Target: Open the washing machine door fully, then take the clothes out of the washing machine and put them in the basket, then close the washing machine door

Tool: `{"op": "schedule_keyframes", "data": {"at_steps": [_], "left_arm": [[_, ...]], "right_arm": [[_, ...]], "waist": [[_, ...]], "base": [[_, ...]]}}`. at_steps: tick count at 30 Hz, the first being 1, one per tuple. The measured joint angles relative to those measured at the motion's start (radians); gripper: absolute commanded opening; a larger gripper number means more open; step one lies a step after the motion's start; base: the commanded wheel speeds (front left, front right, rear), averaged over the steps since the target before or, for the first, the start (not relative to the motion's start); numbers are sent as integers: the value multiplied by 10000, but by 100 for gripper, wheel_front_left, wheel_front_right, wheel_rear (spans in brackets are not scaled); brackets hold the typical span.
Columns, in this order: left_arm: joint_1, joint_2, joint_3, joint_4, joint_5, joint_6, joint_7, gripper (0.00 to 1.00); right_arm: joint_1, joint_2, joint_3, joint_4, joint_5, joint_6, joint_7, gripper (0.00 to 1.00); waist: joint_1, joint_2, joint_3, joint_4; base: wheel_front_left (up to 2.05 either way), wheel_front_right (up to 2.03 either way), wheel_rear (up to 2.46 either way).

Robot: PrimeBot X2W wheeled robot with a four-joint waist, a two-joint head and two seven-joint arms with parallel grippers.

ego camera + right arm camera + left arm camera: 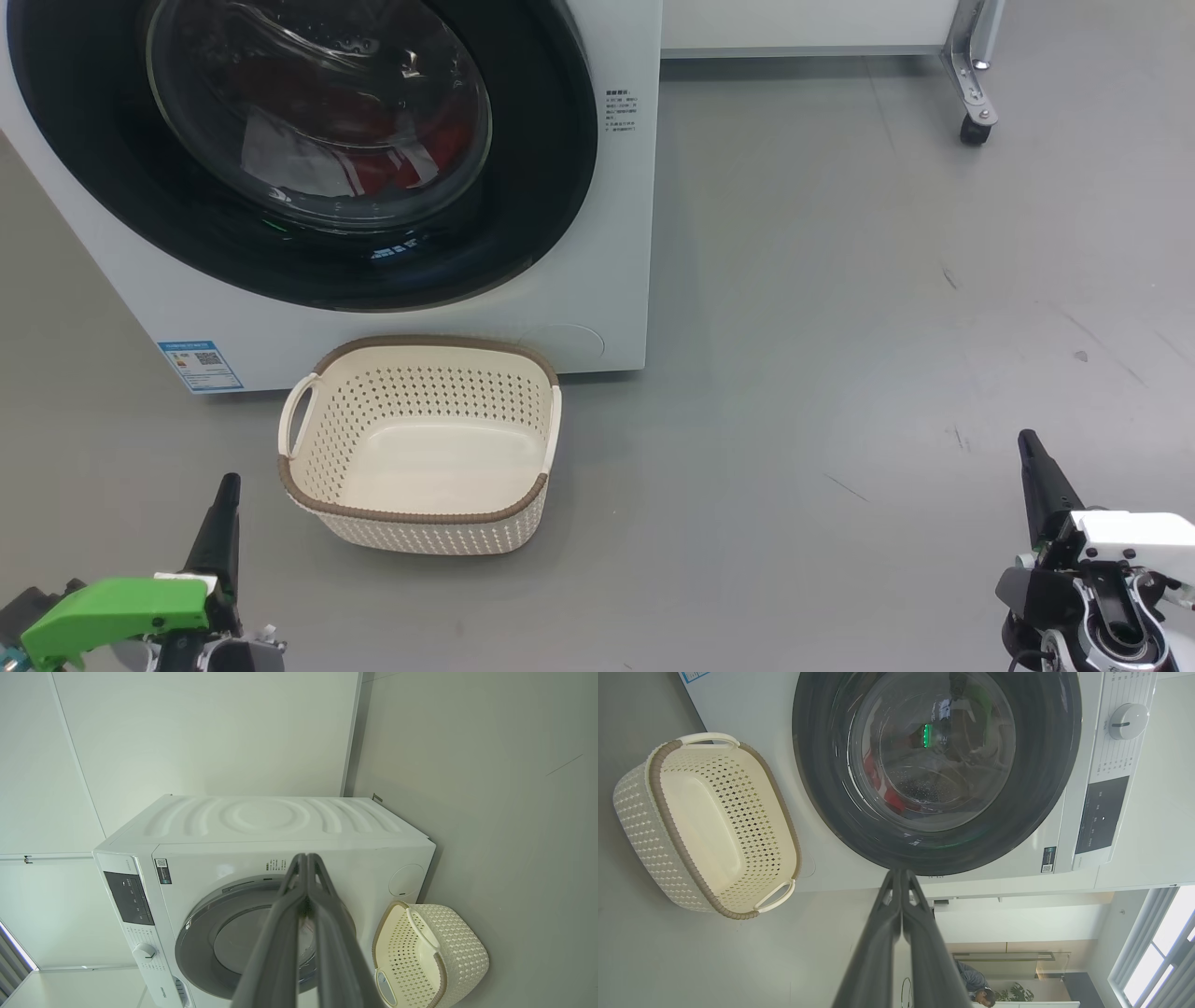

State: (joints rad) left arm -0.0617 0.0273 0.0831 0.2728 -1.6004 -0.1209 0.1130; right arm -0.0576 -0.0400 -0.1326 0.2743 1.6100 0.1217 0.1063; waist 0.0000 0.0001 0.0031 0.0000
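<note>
At lower left, the left gripper (227, 485) is closed, empty. A blue QR sticker (201, 364), print unreadable, marks the white washing machine (607, 299); red-white clothes (373, 173) lie behind its shut black-rimmed door (551, 168), cream basket (420, 342) just before it. The right gripper (1029, 446) is closed, empty.

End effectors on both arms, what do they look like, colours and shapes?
The left end effector has long, tapered dark fingers and a bright green cover at its base. The right end effector has matching fingers, with a white housing over black and silver parts.
</note>
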Motion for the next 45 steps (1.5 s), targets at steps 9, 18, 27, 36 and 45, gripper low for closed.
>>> {"op": "schedule_keyframes", "data": {"at_steps": [9, 18, 27, 36, 45], "left_arm": [[226, -138, -31, 324, 2, 12, 0, 100], [498, -226, -153, 462, 2, 13, -132, 100], [497, -224, -334, 286, 10, 13, -456, 100], [495, -217, -481, 44, 332, 13, -825, 100], [471, -167, -631, -299, 1214, 13, -1122, 100]], "right_arm": [[256, 138, 21, 311, 0, -10, -2, 100], [552, 286, 52, 433, -19, -10, -142, 100], [551, 278, 94, 180, -330, -10, -454, 100], [549, 263, 105, -73, -897, -10, -788, 100], [514, 249, 130, -462, -1569, -10, -1089, 100]], "waist": [[0, 0, 0, 0], [0, 0, 15, 1], [0, 0, 18, 47], [0, 0, 20, 103], [0, 0, 16, 178]], "base": [[0, 0, 0], [0, 0, 0], [0, 0, 0], [0, 0, 0], [0, 0, 0]]}}
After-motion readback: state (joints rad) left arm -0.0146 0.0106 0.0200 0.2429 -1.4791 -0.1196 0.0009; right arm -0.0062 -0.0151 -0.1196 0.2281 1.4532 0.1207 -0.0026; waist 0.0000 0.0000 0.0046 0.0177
